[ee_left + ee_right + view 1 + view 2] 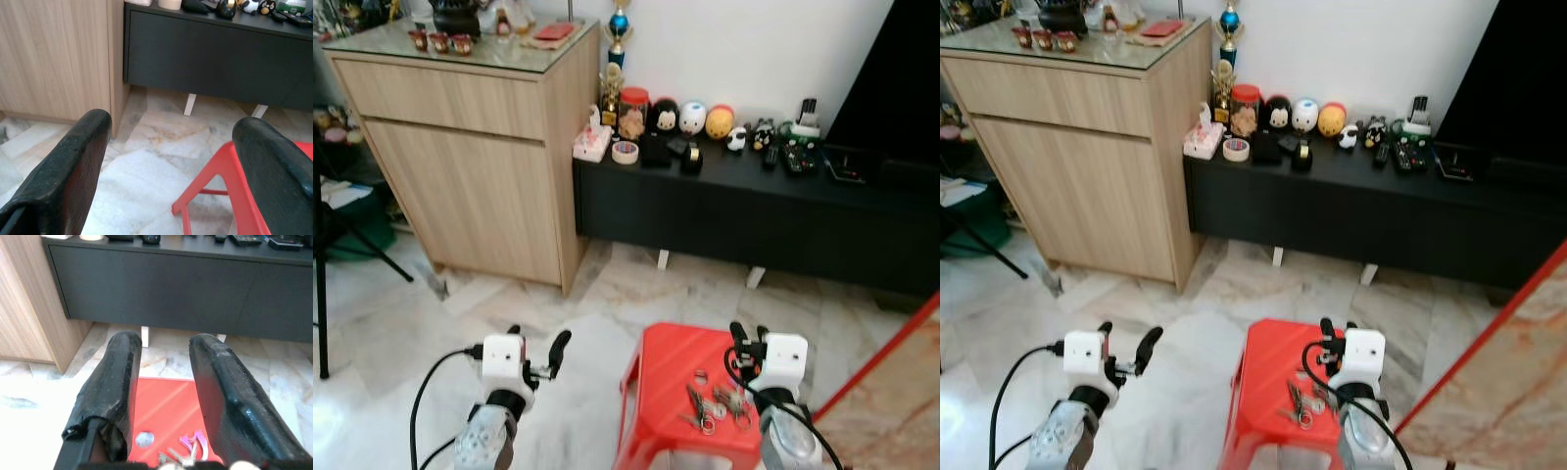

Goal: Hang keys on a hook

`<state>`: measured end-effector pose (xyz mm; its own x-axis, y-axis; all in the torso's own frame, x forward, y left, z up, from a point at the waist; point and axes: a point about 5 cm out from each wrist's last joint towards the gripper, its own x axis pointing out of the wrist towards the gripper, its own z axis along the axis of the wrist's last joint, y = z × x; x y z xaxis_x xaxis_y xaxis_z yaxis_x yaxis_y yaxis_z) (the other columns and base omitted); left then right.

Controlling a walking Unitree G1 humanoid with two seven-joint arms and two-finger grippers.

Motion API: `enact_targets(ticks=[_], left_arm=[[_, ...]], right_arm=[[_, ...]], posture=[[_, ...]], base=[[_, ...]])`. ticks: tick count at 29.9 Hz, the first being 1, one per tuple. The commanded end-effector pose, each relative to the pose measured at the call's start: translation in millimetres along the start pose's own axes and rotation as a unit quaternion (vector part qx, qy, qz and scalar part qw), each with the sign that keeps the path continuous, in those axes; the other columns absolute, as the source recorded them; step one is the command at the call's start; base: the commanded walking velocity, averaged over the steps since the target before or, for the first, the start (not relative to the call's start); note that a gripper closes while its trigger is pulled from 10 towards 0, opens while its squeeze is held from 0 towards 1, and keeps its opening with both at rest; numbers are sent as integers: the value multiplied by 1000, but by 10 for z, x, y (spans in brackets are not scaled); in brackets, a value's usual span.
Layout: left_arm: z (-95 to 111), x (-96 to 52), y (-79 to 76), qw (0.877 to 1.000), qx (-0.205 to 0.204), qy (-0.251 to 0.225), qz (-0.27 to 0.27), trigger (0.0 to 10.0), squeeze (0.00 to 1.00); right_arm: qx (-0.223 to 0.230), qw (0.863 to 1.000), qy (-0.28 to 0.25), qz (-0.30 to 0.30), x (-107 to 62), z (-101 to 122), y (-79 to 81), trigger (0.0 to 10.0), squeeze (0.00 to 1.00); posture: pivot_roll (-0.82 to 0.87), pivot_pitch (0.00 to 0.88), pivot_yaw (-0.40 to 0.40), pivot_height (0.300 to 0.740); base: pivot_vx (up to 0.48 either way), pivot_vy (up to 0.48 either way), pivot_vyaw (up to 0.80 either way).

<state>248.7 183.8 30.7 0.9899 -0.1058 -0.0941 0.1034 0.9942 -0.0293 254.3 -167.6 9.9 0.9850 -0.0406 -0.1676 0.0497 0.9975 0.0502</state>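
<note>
A bunch of keys [710, 405] lies on the top of a red plastic stool [663, 364], low in the head views. My right gripper [749, 334] hovers over the stool's right side, just beyond the keys, and is open with nothing between its fingers. In the right wrist view the keys [188, 454] sit below the right gripper [166, 339], beside a small round hole in the stool's top. My left gripper [537, 339] is open and empty over the floor to the left of the stool. The left wrist view looks past the left gripper [172, 122] to one stool corner [230, 171].
A light wooden cabinet [470, 166] stands at the back left. Beside it, a low black console [754, 211] carries toys and small items. A black stand leg [323, 294] is at the far left and a red-edged panel [891, 382] at the right. The floor is marble.
</note>
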Motion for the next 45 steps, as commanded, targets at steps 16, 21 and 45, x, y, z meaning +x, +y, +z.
enact_targets(ticks=[16, 21, 45], left_arm=[[-67, 13, 31, 999, 8, 32, 3, 10000, 0], [-62, 25, -19, 1000, -3, 28, -2, 10000, 0], [-50, 61, -15, 999, -3, 32, -3, 10000, 0]], right_arm=[[18, 1000, 10, -5, -23, -38, -18, 10000, 0], [24, 1000, 10, 2, -17, -36, 7, 10000, 0], [26, 999, 17, 13, -19, -68, 42, 10000, 0]], posture=[[24, 20, -80, 644], [29, 22, -81, 644], [21, 14, -68, 644]], base=[[0, 0, 0], [0, 0, 0], [77, 0, 128]])
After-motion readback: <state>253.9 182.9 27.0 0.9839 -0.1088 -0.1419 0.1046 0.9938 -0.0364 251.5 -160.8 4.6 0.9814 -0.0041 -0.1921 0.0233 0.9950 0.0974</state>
